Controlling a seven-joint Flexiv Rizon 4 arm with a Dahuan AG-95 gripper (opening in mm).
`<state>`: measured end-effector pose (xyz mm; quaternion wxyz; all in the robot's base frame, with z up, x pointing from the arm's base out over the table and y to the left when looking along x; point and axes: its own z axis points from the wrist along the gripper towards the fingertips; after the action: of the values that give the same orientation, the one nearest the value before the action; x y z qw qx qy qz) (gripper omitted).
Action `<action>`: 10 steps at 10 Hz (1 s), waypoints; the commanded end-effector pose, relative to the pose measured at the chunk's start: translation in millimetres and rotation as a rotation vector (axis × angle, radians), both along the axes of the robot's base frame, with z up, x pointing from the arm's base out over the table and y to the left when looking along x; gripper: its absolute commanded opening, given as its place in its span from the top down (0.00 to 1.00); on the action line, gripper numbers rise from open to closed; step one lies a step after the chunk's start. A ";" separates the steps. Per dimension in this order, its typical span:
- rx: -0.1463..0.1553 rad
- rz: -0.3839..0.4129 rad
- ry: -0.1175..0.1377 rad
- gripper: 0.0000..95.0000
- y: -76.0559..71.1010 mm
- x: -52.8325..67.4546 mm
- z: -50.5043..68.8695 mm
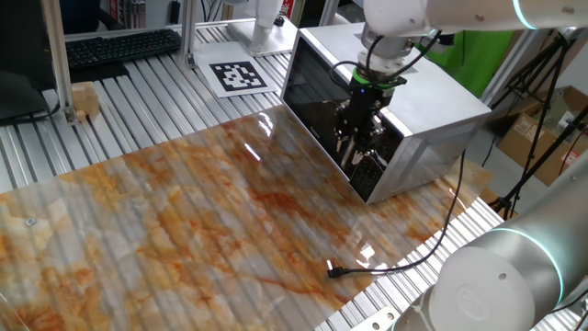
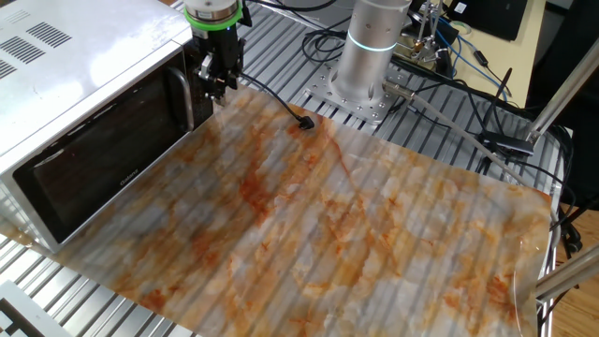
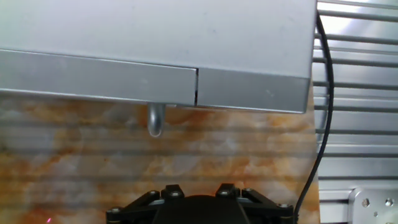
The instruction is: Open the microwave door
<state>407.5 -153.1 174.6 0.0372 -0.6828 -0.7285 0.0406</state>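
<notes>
Microwave door [image 1: 322,115], a glossy black glass panel, sits closed and flush on the front of the microwave [image 1: 418,97], a silver-grey metal box standing at the far side of the table. In one fixed view the gripper [image 1: 360,152] hangs straight down in front of the microwave's face, at the end where the door meets the narrow dark button panel [image 1: 372,175]. Its black fingers point downward close to the vertical silver bar handle [image 2: 181,98], but whether they are spread or pressed together, or touching the handle, cannot be told from any view. The hand view looks down past the microwave's grey top edge, where a seam divides door from panel, and the rounded tip of the handle [image 3: 155,121] juts out just below that edge; only the dark base of the gripper shows at the bottom.

A shiny marble-patterned mat [image 1: 202,230] in orange, rust and grey covers the table [image 1: 165,78], whose surface is ribbed aluminium slats. A black power cord [image 1: 432,244] trails across the mat, its plug [image 1: 335,270] lying loose. A square black-and-white marker card [image 1: 238,75] lies beyond the mat, and a black keyboard [image 1: 119,46] sits further back. In the other fixed view, vent slots [image 2: 33,42] mark the microwave's top, and the arm's round silver base [image 2: 367,51] is bolted down amid tangled cables.
</notes>
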 end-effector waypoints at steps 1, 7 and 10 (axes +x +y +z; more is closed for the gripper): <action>-0.012 -0.010 0.004 0.60 -2.0 7.7 1.9; -0.026 -0.034 0.010 0.60 -8.3 34.1 9.9; -0.038 -0.029 0.005 0.60 -21.3 37.3 10.4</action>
<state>445.9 -179.1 184.5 0.0261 -0.6939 -0.7174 0.0557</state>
